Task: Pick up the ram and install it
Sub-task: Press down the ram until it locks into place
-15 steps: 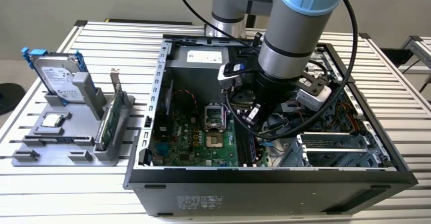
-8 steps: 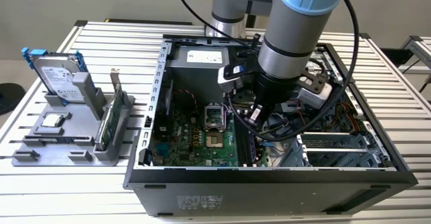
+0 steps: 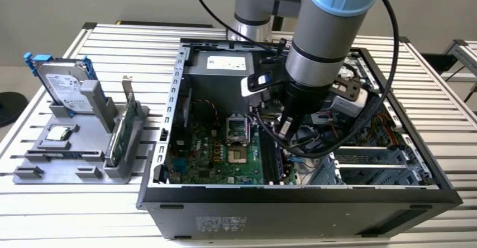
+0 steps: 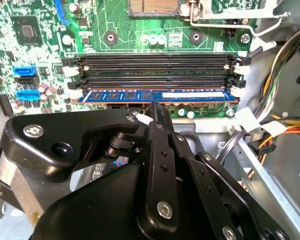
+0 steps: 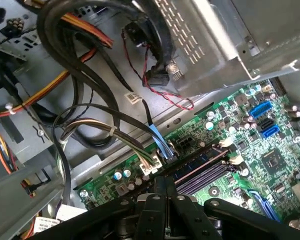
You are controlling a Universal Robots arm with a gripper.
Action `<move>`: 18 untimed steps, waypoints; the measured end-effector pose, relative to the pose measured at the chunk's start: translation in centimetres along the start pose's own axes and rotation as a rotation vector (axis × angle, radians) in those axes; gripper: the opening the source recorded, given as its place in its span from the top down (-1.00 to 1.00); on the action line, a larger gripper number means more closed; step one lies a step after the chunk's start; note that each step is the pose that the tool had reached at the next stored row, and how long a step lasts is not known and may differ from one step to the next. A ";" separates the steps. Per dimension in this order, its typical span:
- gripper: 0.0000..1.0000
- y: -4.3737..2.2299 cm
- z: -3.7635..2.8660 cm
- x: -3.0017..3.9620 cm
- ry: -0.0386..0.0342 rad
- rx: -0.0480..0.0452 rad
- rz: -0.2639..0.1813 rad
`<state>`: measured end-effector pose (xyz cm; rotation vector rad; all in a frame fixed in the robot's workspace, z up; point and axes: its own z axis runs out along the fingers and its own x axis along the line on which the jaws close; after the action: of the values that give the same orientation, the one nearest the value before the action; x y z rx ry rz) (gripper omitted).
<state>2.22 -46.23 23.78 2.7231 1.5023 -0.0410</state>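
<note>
**A:** Hand (image 4: 157, 107) first: where is it?

**B:** Down inside the open computer case (image 3: 298, 203), on the end of the arm, low over the green motherboard (image 3: 216, 153). In the second wrist view its tip is right at the edge of the ram (image 4: 155, 94).

**A:** Is it gripping the ram?

**B:** I cannot tell. The black linkages crowd both wrist views, and how far open the hand is does not show. Whether the tip touches the stick or stops just short is not clear either.

**A:** And the ram itself?

**B:** It stands lengthwise in the memory slot nearest the hand, a long blue-faced strip with dark chips, running between the white latches at each end. I cannot say whether it is pressed fully home.

**A:** Beyond it?

**B:** Three empty black slots (image 4: 155, 64) lie parallel just behind it, and past them is the processor socket (image 4: 150, 5). In the first wrist view, bundles of black, orange and yellow cables (image 5: 90, 75) loop over the metal floor of the case beside the board.

**A:** Outside the case?

**B:** The case sits on a slatted metal surface (image 3: 75, 214). Towards the exterior view's left is a grey holder (image 3: 75, 164), well apart from the hand. In it a silver hard drive (image 3: 63, 83) with blue rails stands upright, with a green card (image 3: 123, 130) on edge beside it.
</note>
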 end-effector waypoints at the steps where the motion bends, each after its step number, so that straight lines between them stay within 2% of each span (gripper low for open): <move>1: 1.00 0.00 0.00 0.00 0.0002 -0.0004 -0.011; 18: 1.00 -0.03 0.00 0.00 0.0031 -0.0069 -0.185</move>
<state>2.19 -46.22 23.77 2.5714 1.7460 -0.0359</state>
